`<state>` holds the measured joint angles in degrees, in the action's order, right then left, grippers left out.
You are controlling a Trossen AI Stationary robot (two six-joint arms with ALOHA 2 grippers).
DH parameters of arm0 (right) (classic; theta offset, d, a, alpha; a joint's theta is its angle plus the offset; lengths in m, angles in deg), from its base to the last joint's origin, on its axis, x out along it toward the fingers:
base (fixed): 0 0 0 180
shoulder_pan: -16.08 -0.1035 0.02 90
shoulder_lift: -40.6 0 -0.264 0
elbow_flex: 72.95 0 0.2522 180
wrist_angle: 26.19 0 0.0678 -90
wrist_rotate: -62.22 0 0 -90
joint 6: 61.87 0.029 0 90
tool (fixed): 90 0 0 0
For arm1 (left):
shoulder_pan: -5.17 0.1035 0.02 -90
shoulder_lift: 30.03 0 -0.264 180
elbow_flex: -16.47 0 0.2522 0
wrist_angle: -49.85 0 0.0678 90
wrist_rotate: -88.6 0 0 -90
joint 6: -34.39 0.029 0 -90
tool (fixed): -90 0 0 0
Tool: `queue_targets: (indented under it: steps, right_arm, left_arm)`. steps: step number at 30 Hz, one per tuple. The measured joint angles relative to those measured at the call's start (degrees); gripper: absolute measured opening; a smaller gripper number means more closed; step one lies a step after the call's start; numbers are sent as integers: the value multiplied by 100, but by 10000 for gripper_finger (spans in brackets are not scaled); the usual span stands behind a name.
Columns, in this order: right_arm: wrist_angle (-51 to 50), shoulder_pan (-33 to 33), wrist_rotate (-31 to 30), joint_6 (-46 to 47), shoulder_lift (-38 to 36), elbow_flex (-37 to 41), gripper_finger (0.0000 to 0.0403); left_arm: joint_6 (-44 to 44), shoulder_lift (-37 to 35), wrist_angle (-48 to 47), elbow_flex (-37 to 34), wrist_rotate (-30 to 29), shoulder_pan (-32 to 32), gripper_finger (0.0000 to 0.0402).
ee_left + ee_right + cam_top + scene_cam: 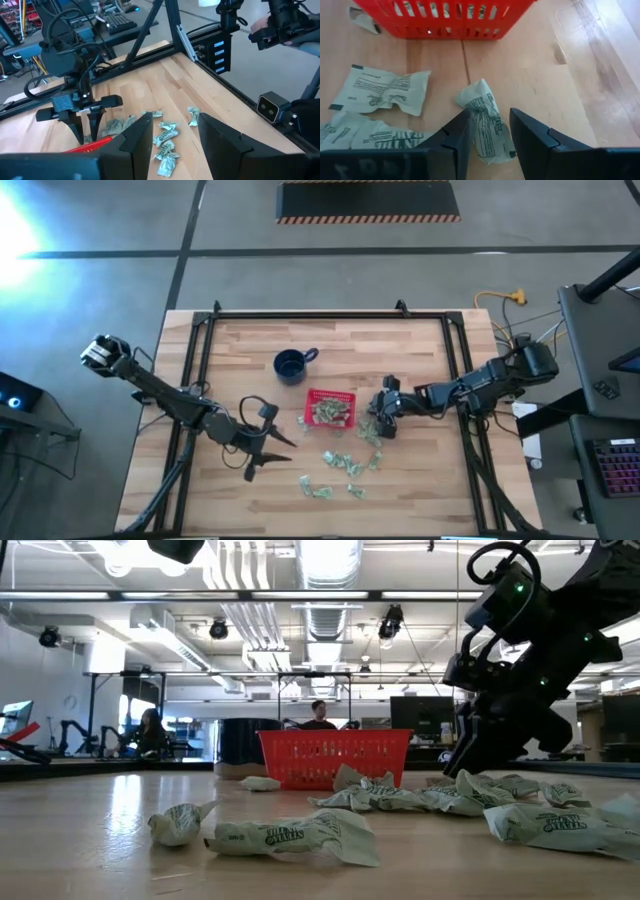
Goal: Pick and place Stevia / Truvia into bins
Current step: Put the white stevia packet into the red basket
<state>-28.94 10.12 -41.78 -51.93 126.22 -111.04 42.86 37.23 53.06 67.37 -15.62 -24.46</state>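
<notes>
Red basket (329, 409): mid-table, several sachets already inside. Dark blue mug (291, 366): just behind it. Loose sachets (345, 467): scattered on the wood in front of and right of the basket. Right gripper (381, 420): low beside the basket, fingers parted astride one crumpled sachet (485, 125), not clenched. Left gripper (268, 442): well left of the basket, partly open, holding nothing.

Right hand (378, 423) lowered, fingers apart; left arm waits.

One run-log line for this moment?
right tool astride sachet, beside red basket | left tool open, waiting | sachets in basket, others loose
</notes>
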Motion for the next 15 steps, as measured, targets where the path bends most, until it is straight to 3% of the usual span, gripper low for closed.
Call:
queue_targets:
  steps: [15]
  right_arm:
    - [-210,62,-101,34,-2,-7,55]
  left_arm:
    - [-2,2,2,0,-7,-7,142]
